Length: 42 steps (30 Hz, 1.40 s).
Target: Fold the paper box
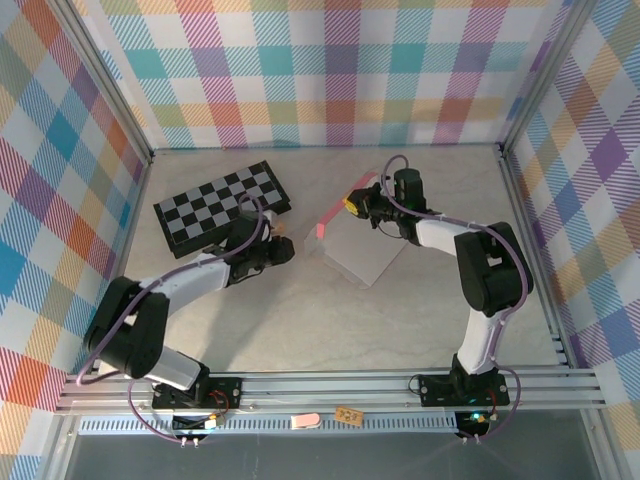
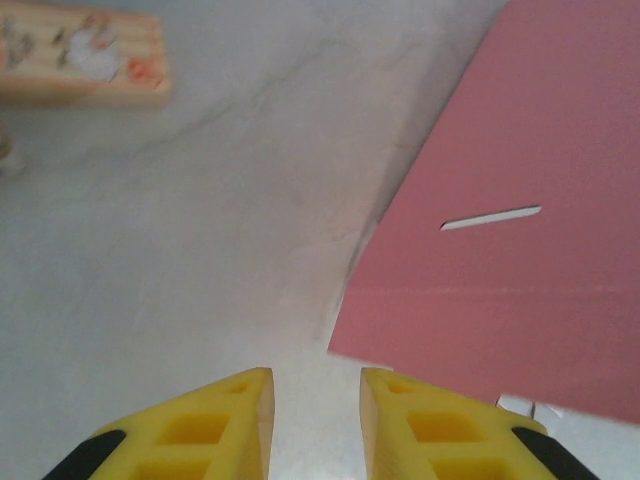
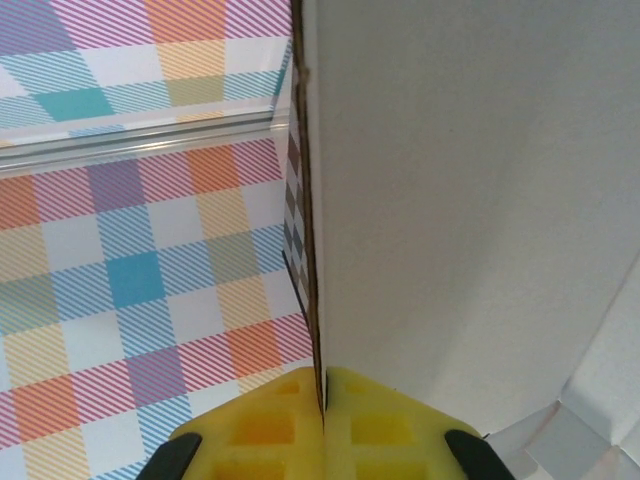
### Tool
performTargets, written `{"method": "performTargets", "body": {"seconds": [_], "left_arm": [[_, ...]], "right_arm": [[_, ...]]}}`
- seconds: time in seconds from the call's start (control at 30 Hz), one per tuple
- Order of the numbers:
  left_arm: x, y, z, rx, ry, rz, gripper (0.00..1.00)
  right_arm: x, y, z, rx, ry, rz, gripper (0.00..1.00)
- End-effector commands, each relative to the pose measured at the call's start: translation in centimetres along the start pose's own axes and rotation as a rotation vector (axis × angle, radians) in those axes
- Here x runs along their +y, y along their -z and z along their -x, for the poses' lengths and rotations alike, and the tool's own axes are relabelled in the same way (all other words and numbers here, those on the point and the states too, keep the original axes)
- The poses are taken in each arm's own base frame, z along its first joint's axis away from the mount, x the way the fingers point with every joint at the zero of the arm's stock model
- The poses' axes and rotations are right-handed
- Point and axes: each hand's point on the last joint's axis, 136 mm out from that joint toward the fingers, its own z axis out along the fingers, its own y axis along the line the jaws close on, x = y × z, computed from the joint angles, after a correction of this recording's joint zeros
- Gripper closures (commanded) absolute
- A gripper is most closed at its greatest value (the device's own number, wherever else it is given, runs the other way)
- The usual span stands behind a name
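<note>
While right tool pinches paper box edge | left tool narrowly parted | left wrist: pink slit

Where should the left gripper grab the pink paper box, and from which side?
Likely the paper box at its pink corner just ahead of the left gripper, coming straight forward with jaws straddling the thin edge. The right gripper pinches another edge, so the sheet looks lifted.

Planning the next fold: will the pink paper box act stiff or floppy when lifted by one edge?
Probably fairly stiff: the paper box looks flat though the right gripper pinches only its edge. Likely light, being a thin sheet. It should bend readily along the crease near the slit.
</note>
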Motion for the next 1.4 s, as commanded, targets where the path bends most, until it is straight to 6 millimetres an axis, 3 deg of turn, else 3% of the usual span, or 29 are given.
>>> {"method": "performTargets", "body": {"seconds": [0.0, 0.23, 0.83, 1.37], "left_arm": [[-2.6, -1.0, 3.3, -0.089, -0.204, -0.117, 0.71], [-4.5, -2.8, 2.6, -0.080, -0.287, -0.263, 0.68], [-5.7, -1.5, -0.7, -0.067, -0.362, -0.326, 0.62], [-8.4, -3.2, 0.4, -0.108, -0.390, -0.339, 0.57]], "right_arm": [[-2.7, -0.6, -0.5, 0.038, -0.054, -0.098, 1.00], [-2.5, -1.2, 0.1, 0.023, -0.065, -0.084, 1.00], [-0.1, -1.8, 1.5, -0.011, -0.086, -0.021, 1.00], [0.0, -1.5, 1.1, -0.010, -0.096, -0.005, 1.00]]}}
